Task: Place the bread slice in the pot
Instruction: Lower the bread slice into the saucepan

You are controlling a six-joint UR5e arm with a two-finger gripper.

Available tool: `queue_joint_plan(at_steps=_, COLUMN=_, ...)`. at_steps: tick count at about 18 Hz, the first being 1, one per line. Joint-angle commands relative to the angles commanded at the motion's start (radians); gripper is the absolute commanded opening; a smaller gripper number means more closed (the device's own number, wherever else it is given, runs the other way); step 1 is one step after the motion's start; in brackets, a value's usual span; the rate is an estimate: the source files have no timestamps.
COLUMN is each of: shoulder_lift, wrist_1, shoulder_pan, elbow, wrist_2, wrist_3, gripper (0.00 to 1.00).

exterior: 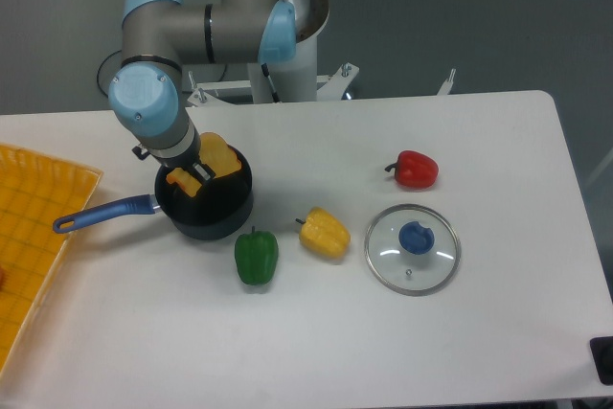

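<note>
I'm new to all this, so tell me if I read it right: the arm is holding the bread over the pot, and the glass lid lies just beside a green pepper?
Not quite. In the camera view the glass lid lies beside the yellow pepper, below the red pepper; the green pepper sits by the pot. The gripper does hold the bread slice over it.

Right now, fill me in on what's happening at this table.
The arm has its gripper over the pot, with the bread slice pinched in its fingers, tilted above the pot's rim and not yet released. The pot's glass lid lies off to the side, near the red pepper, yellow pepper and green pepper.
</note>
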Motion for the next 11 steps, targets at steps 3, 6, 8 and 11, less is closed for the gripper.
queue_joint_plan(at_steps=3, shoulder_lift=-0.011, wrist_1=0.025, shoulder_pan=-0.015, elbow=-0.002, wrist_2=0.003, wrist_3=-0.027, gripper=0.04)
queue_joint_plan(at_steps=6, shoulder_lift=-0.014, wrist_1=0.025, shoulder_pan=-0.015, elbow=-0.003, wrist_2=0.005, wrist_3=-0.035, gripper=0.04)
queue_joint_plan(at_steps=8, shoulder_lift=-0.023, wrist_1=0.025, shoulder_pan=-0.017, elbow=-0.005, wrist_2=0.006, wrist_3=-0.035, gripper=0.04)
queue_joint_plan(at_steps=11, shoulder_lift=-0.031, wrist_1=0.037, shoulder_pan=-0.021, elbow=-0.009, wrist_2=0.008, wrist_3=-0.032, gripper=0.04)
